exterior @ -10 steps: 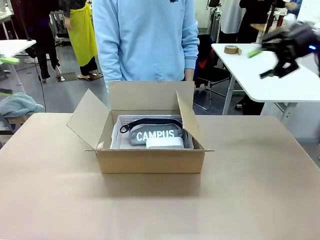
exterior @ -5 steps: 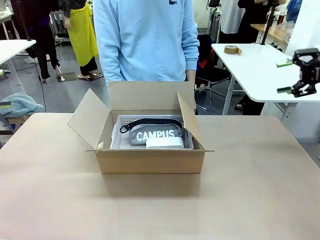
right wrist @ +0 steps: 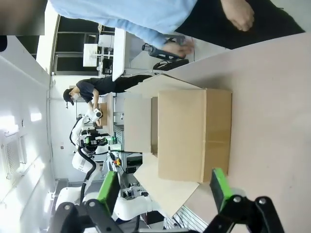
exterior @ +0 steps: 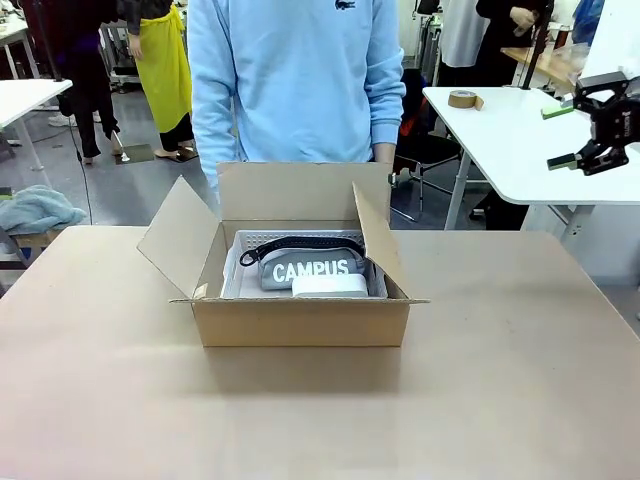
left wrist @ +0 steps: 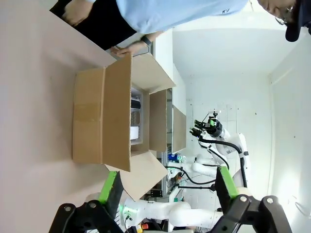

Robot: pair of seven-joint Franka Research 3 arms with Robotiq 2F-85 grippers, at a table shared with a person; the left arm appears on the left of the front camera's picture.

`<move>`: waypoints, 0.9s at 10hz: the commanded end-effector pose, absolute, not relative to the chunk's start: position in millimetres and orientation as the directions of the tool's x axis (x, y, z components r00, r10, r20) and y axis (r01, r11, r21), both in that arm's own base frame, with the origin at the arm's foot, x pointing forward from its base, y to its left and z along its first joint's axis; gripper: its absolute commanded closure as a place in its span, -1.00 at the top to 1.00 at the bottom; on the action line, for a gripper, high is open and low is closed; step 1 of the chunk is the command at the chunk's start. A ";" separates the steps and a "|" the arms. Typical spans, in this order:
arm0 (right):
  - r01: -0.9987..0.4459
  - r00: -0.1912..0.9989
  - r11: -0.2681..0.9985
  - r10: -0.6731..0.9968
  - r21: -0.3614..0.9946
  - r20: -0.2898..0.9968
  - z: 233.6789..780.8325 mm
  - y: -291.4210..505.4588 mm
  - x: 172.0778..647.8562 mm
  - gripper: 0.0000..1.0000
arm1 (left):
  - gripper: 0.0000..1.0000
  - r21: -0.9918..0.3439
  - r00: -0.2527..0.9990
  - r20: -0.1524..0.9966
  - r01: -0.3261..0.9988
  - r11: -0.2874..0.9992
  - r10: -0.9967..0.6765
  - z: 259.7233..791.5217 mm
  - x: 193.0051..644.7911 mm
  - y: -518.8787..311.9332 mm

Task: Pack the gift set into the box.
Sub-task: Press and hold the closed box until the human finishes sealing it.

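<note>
Left pincer (left wrist: 167, 187) and right pincer (exterior: 560, 137) both spread; we count one box (exterior: 300, 322), one pouch (exterior: 310, 271) reading "CAMPUS".

The front camera faces across the desk (exterior: 320, 420) at the nearby open box (exterior: 300, 320) and the person (exterior: 295, 80) behind it, while both wrist cameras, rolled sideways and farther back, see that box from opposite sides

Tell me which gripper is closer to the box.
Right, probably. The right gripper hangs raised, right of the box; from the left gripper the box looks smaller.
</note>
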State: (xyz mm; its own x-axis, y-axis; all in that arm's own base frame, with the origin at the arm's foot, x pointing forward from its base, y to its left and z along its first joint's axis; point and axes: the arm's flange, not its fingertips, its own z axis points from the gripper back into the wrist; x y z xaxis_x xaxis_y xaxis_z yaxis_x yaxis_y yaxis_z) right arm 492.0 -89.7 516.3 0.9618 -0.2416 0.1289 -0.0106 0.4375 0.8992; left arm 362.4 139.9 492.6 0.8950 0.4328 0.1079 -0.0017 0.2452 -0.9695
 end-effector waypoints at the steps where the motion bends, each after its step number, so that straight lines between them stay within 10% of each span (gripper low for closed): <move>1: 0.004 0.959 0.443 -0.255 0.896 0.122 515.5 -89.4 490.2 1.00 | 1.00 -0.970 0.898 0.099 -0.010 0.244 0.429 490.4 359.6 138.7; 9: 0.004 0.959 0.443 -0.255 0.896 0.122 515.5 -89.4 490.2 1.00 | 1.00 -0.970 0.898 0.099 -0.010 0.244 0.429 490.4 359.6 138.7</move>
